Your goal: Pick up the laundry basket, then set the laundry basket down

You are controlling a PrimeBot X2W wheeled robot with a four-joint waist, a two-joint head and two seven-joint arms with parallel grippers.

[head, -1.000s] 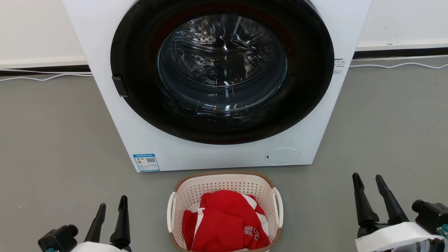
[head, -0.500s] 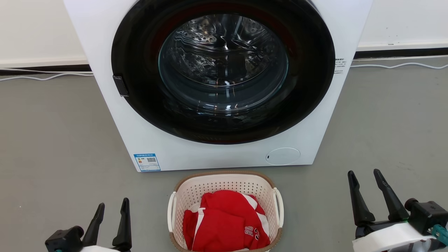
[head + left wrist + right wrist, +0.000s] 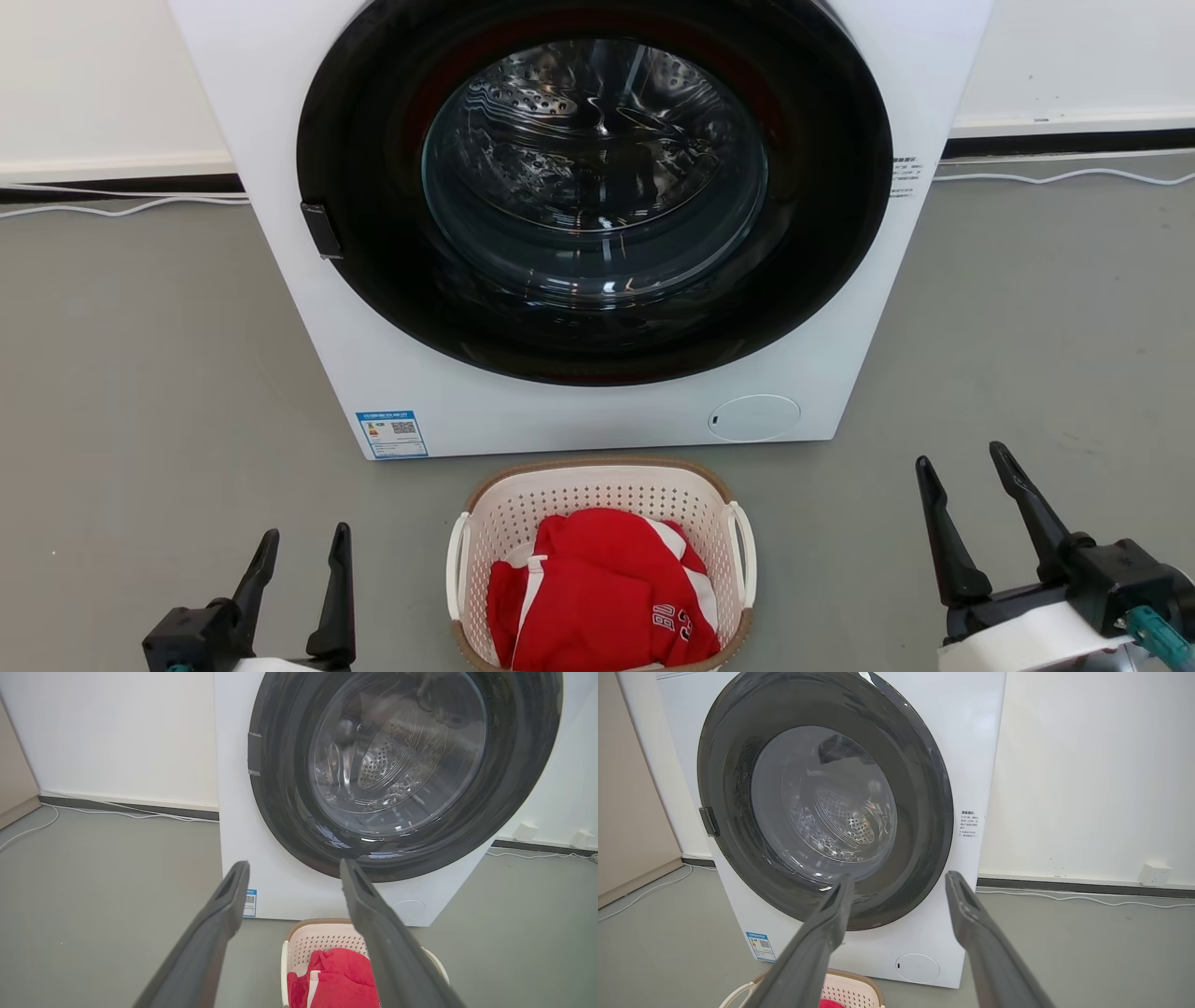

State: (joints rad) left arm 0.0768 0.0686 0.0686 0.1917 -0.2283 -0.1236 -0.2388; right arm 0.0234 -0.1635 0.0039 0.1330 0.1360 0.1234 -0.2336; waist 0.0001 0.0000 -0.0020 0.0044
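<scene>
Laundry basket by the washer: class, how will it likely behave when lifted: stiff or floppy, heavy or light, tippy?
Probably stiff: the laundry basket looks like moulded perforated plastic. Likely light: it holds soft red clothing. It may tilt if lifted by one handle alone.

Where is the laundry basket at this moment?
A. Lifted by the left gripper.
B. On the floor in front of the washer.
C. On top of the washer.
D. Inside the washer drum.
B: the laundry basket sits on the floor before the washer, with the left gripper and right gripper open and clear of it.
</scene>
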